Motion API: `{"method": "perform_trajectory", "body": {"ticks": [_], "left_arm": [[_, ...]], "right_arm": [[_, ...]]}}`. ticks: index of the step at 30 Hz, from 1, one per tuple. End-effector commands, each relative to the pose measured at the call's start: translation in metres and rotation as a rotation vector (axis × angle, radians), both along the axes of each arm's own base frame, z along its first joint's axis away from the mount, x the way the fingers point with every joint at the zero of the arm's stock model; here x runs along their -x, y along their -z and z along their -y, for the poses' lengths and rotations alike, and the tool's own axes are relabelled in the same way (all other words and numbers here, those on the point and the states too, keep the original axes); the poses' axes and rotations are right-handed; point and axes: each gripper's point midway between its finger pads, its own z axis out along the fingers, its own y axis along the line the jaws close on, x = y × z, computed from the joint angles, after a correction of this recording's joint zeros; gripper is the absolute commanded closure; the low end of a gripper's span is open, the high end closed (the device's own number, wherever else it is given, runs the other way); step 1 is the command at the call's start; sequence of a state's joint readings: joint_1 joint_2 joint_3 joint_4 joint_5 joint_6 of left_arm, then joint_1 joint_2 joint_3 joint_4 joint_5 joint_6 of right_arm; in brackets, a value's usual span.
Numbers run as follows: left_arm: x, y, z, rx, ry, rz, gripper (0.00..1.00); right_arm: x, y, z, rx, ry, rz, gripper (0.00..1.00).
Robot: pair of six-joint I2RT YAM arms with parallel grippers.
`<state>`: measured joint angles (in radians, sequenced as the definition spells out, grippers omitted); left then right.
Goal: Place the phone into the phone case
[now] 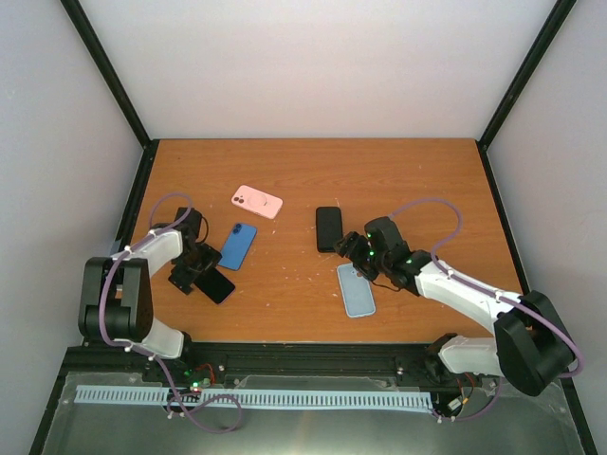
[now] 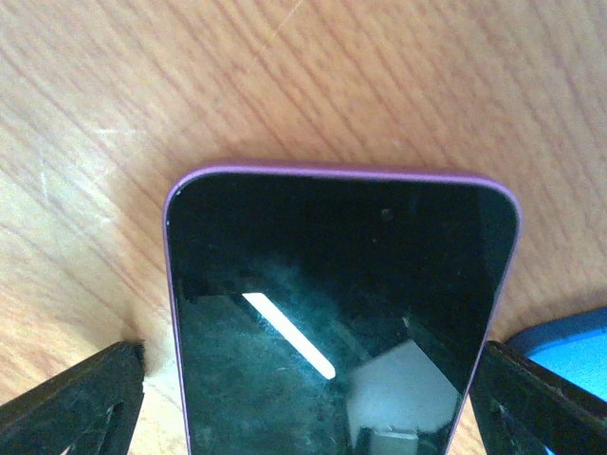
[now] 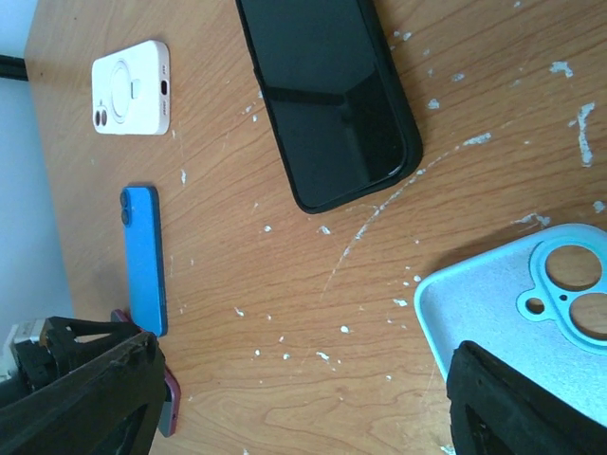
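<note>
Evidently little of the task has been done: the light-blue case lies empty, hollow side up, on the tabletop close to its near edge and a little right of the middle. No phone has been seated in it.

A purple-rimmed phone is seen lying flat, screen up, toward the left part of the near edge, well apart from that case. It is straddled by the left gripper, whose jaws are spread to either side of it and are not clamped on it. The right gripper is held just over the case's camera end, with its jaws wide apart and nothing between them.

A blue phone, a black-cased phone and a pink case are spread farther back.

Which phone is meant cannot be told. The grasp, the carry and the pressing-in are all judged to remain.
</note>
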<state>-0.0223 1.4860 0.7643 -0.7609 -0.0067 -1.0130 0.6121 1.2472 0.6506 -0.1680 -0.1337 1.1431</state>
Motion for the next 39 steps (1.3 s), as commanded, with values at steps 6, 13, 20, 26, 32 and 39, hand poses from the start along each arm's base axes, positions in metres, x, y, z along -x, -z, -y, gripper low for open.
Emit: {"method": "perform_trajectory", "body": {"ticks": [6,13,20,26,32,39], "left_arm": [[-0.003,0.009,-0.005,-0.026,0.020,-0.037,0.10],[0.000,0.013,0.010,0.003,0.038,-0.031,0.16],[0.011,0.015,0.035,0.052,0.076,-0.039,0.23],[0.021,0.015,0.066,0.121,0.110,-0.035,0.23],[0.026,0.012,0.096,0.164,0.150,-0.041,0.23],[0.025,0.012,0.112,0.154,0.182,-0.054,0.22]], "right_arm": [[0.003,-0.006,0.001,0.021,-0.037,0.066,0.20],[0.005,-0.014,0.002,0.080,-0.120,0.139,0.20],[0.013,-0.016,0.001,0.082,-0.177,0.170,0.20],[0.022,-0.018,0.003,0.076,-0.191,0.183,0.20],[0.029,-0.019,0.010,0.088,-0.180,0.193,0.20],[0.036,-0.014,0.004,0.067,-0.207,0.199,0.20]]}}
